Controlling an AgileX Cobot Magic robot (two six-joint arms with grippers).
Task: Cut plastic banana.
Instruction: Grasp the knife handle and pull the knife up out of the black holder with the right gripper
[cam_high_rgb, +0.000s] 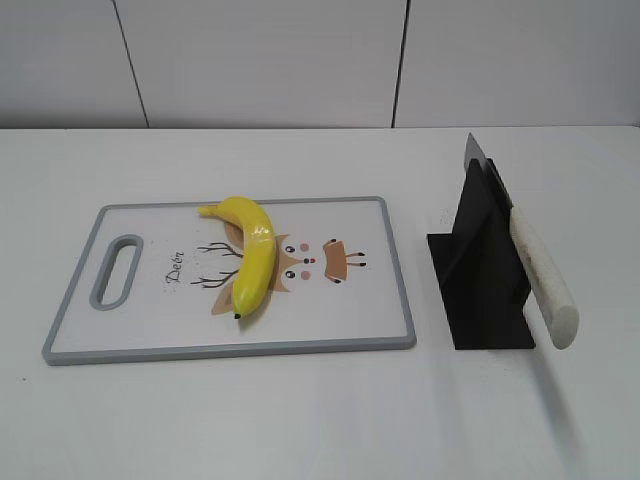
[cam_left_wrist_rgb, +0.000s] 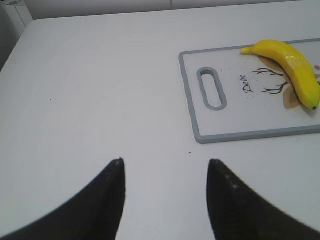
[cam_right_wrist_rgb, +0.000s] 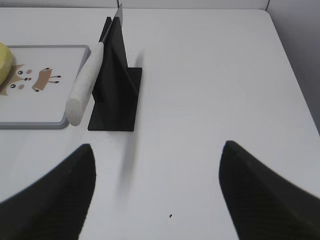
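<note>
The plastic banana (cam_high_rgb: 252, 257) is bright yellow with a black tip. It lies on a white cutting board (cam_high_rgb: 150, 335) with a grey rim and a deer drawing. It also shows in the left wrist view (cam_left_wrist_rgb: 295, 70), and its edge shows in the right wrist view (cam_right_wrist_rgb: 4, 60). A knife with a white handle (cam_high_rgb: 543, 275) rests in a black stand (cam_high_rgb: 480, 280) right of the board, also in the right wrist view (cam_right_wrist_rgb: 85, 85). My left gripper (cam_left_wrist_rgb: 165, 165) is open and empty over bare table, left of the board. My right gripper (cam_right_wrist_rgb: 157, 150) is open and empty, near the stand's front right. Neither gripper shows in the exterior view.
The white table (cam_high_rgb: 320, 420) carries the board and the stand. The board has a slot handle (cam_high_rgb: 118, 270) at its left end. The table's right edge (cam_right_wrist_rgb: 295, 75) runs close to the right gripper. A pale panelled wall (cam_high_rgb: 260, 60) stands behind.
</note>
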